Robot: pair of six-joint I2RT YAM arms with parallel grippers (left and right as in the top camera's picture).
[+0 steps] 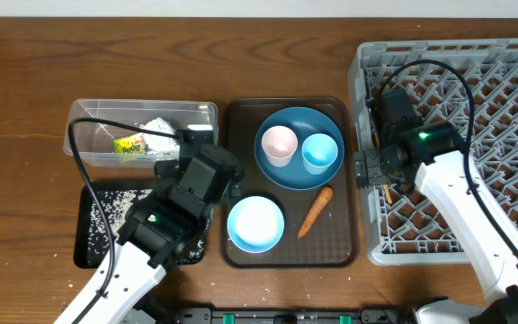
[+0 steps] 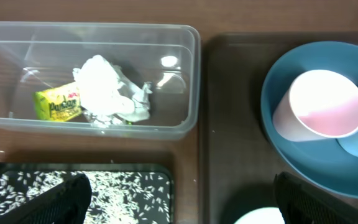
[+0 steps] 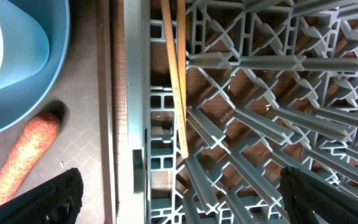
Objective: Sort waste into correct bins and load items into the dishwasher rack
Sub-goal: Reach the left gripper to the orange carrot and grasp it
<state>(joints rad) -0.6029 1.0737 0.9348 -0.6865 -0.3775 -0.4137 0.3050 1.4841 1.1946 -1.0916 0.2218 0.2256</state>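
Note:
The clear tub (image 1: 142,115) holds the crumpled white tissue (image 2: 107,90) and the yellow-green wrapper (image 2: 58,104). The black tray (image 1: 93,236) holds rice grains (image 2: 123,193). On the brown tray, the dark-blue plate (image 1: 297,175) carries the white-pink cup (image 1: 279,144) and the light-blue cup (image 1: 320,151). The light-blue bowl (image 1: 255,223) and the carrot (image 1: 315,211) lie in front of it. The chopsticks (image 3: 174,74) lie in the grey rack (image 1: 484,99) by its left wall. My left gripper (image 2: 179,202) is open and empty between the black tray and the bowl. My right gripper (image 3: 179,199) is open and empty over the rack's left edge.
The brown serving tray (image 1: 241,252) sits between the bins and the rack. Black cables loop over the clear tub and over the rack. The carrot also shows in the right wrist view (image 3: 20,155), just left of the rack wall.

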